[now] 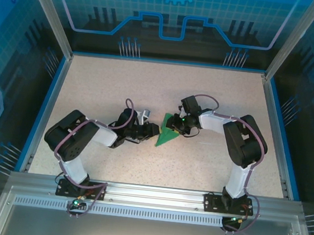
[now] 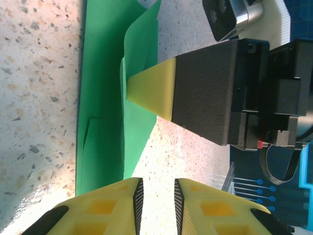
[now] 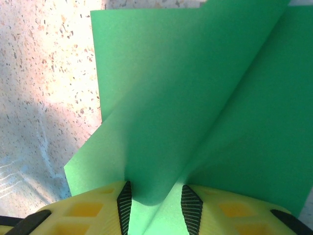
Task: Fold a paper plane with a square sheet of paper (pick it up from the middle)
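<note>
Paper of a bright green, folded to a pointed wedge (image 1: 165, 137), lies on the speckled table (image 1: 121, 85) just right of centre in the overhead frame, its tip aimed toward the lower left. The left gripper (image 1: 154, 131) sits just beside the wedge's left edge, and the right gripper (image 1: 176, 128) is over its upper right part.

In the left wrist frame the paper (image 2: 100, 122) runs as a band down the left half. A looser flap stands up along its right edge. The right gripper's yellow-tipped finger (image 2: 151, 90) comes in from the right and touches that flap near the middle of the frame. At the bottom edge the left gripper (image 2: 157, 203) has its jaws a narrow slit apart, with bare table showing through and nothing between them.

In the right wrist frame the paper (image 3: 195, 98) covers most of the view, and a raised fold runs down to the bottom centre, between the ribbed pads (image 3: 124, 203) of the right gripper (image 3: 156, 208). The pads stand partly apart; whether they pinch the fold I cannot tell.
</note>
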Available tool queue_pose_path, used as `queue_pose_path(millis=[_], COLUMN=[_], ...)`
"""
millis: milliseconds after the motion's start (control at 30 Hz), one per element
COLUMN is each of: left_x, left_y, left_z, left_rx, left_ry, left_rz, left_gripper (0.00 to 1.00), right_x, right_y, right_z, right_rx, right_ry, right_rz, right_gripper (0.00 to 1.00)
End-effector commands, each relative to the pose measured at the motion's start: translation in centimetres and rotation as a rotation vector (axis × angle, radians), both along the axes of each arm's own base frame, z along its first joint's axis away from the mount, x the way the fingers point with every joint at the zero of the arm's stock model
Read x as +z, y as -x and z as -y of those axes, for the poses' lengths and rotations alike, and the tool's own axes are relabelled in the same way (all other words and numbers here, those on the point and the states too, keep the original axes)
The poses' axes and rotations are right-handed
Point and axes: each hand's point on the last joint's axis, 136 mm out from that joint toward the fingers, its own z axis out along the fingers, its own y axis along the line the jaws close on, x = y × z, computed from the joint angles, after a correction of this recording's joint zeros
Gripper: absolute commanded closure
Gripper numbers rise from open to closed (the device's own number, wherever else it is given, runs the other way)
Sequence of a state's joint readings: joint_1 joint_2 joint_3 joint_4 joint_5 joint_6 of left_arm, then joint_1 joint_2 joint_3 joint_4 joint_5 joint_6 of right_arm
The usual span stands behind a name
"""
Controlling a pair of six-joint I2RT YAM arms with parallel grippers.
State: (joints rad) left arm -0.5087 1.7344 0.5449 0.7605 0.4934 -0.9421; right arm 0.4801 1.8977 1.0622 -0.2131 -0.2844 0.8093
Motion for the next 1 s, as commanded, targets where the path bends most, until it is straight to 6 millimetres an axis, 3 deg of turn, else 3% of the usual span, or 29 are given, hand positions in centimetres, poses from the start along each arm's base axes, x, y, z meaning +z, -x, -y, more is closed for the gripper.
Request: queue_pose_path(millis=[0, 567, 967], left_x=[1.1, -0.4, -2.2], left_y=[-0.3, 1.1, 0.3], left_z=[0.1, 3.2, 1.8], left_rx=[-0.002, -0.141, -0.077], left_ry=[0.021, -0.029, -0.162], left_rz=[0.063, 0.043, 0.007], left_gripper=[0.72, 0.65, 0.64], right_x=[-7.8, -8.2, -8.4], right_y=[5.7, 6.2, 6.5], right_z=[6.0, 6.5, 7.0], right_rx=[-0.051, -0.071, -0.082], right_ry=[0.317, 0.349, 0.374], right_rz=[-0.232, -0.274, -0.292], right_gripper=[0.63, 0.63, 0.62])
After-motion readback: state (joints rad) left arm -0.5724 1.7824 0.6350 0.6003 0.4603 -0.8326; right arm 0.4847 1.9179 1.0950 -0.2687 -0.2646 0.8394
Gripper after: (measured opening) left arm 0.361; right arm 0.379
